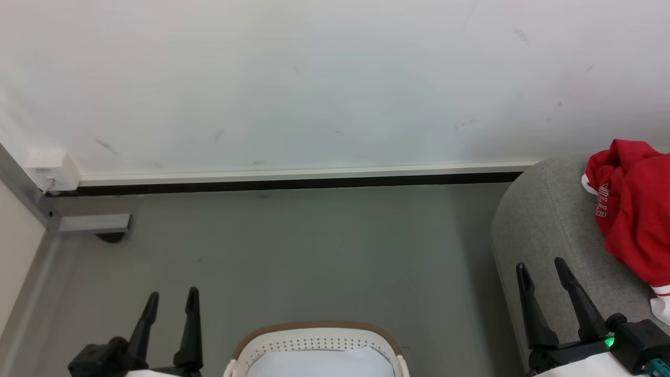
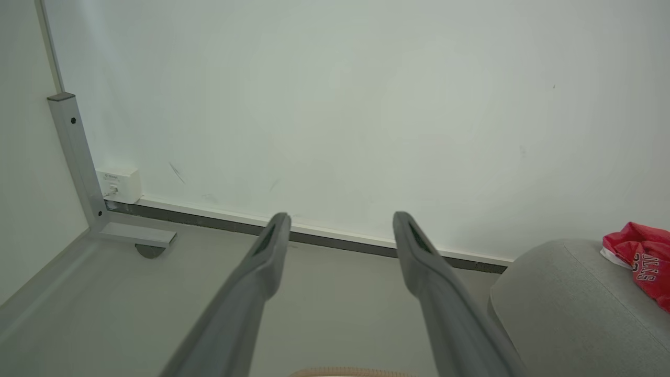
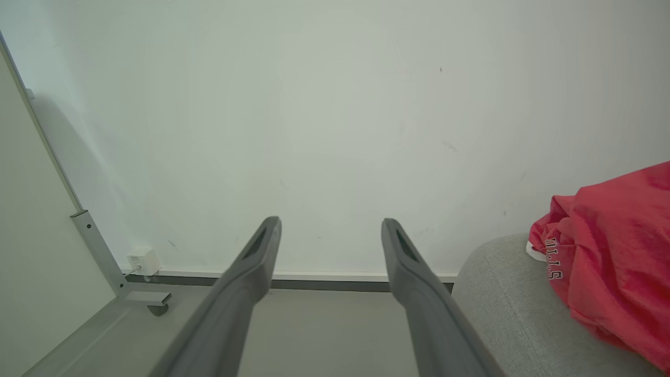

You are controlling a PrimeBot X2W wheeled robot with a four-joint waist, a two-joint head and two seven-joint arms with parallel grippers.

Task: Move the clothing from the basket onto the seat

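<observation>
My 2 grippers are spread wide and hold nothing. The left gripper is over the floor beside the basket, the right gripper at the seat edge. The red clothing is heaped on the seat. The visible part of the basket looks bare, so the move is probably done. Next I'd check the basket for leftovers.

Left gripper, right gripper open, empty.
</observation>
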